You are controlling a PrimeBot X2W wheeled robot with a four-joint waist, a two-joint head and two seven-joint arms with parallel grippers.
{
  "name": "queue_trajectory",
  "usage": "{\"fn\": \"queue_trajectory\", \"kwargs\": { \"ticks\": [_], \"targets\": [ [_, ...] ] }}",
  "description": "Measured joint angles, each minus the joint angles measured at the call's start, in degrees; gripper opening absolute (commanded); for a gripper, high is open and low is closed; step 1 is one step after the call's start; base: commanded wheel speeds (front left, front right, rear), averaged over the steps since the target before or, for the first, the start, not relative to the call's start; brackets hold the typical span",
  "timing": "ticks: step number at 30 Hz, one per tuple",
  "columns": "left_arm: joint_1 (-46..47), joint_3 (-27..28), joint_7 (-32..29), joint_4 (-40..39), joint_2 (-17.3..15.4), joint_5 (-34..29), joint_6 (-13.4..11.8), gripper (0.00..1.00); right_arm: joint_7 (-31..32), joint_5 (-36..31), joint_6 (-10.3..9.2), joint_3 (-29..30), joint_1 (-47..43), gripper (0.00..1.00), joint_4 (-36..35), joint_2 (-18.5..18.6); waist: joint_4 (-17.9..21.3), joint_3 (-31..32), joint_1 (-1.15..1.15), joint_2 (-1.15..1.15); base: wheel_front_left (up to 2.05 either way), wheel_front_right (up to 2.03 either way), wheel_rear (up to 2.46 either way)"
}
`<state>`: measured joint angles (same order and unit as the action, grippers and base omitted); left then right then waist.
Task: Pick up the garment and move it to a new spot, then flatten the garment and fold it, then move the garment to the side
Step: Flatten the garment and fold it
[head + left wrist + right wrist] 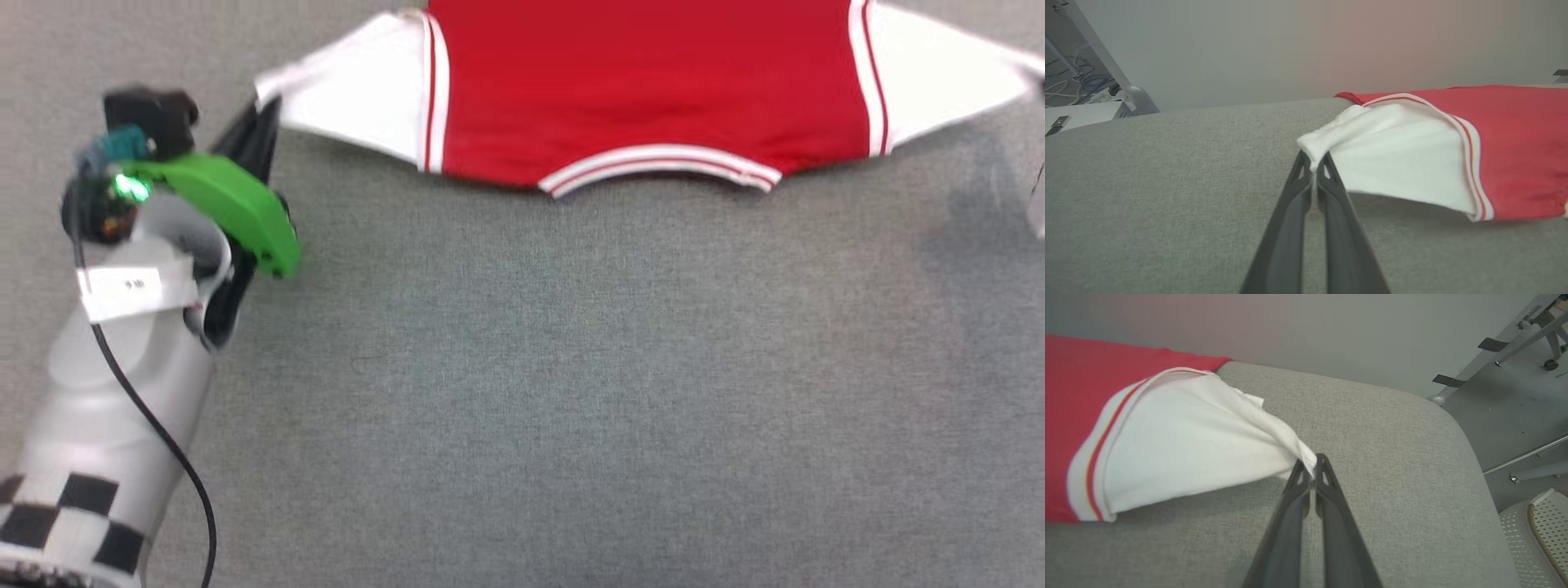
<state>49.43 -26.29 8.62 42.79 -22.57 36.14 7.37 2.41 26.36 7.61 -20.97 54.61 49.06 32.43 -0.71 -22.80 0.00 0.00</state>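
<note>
Garment stretched by both sleeve tips, at 12 o'clock in the head view, above the grey pad.
Left gripper, at 10 o'clock: jaws pressed together, pinching the near sleeve tip. Right gripper: same pinch on the other sleeve. Likely the move-and-flatten step. Next move calls for lowering both ends evenly, under tension. Garment's far part is cut off at the top edge; 3 o'clock is blurred.

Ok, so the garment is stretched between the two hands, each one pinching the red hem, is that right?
Not the hem. The left hand pinches the tip of one white sleeve and the right hand the tip of the other, as each wrist view shows. The garment is indeed stretched between them.
</note>
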Motion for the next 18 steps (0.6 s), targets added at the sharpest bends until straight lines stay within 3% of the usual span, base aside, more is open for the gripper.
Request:
{"fn": "queue_trajectory", "kwargs": {
  "ticks": [7,12,18],
  "targets": [
    [-10.85,-4.1,-10.45,-2.37,-2.12,4.6,0.31,0.0,7.97,6.24,0.01,-0.54,-10.63,0.0,-3.32,2.33,-0.3,6.76,0.0,0.0,0.0,0.0,0.0],
    [-17.35,-4.53,-13.83,-6.92,-4.33,6.62,0.09,0.0,12.79,10.58,0.02,-0.41,-18.3,0.0,-8.04,4.02,-0.4,10.98,0.0,0.0,0.0,0.0,0.0],
    [-26.2,-4.6,-18.47,-14.64,-6.76,9.4,-2.81,0.0,18.22,14.77,0.03,2.67,-28.32,0.0,-14.27,6.06,-0.54,15.18,0.0,0.0,0.0,0.0,0.0]
  ]
}}
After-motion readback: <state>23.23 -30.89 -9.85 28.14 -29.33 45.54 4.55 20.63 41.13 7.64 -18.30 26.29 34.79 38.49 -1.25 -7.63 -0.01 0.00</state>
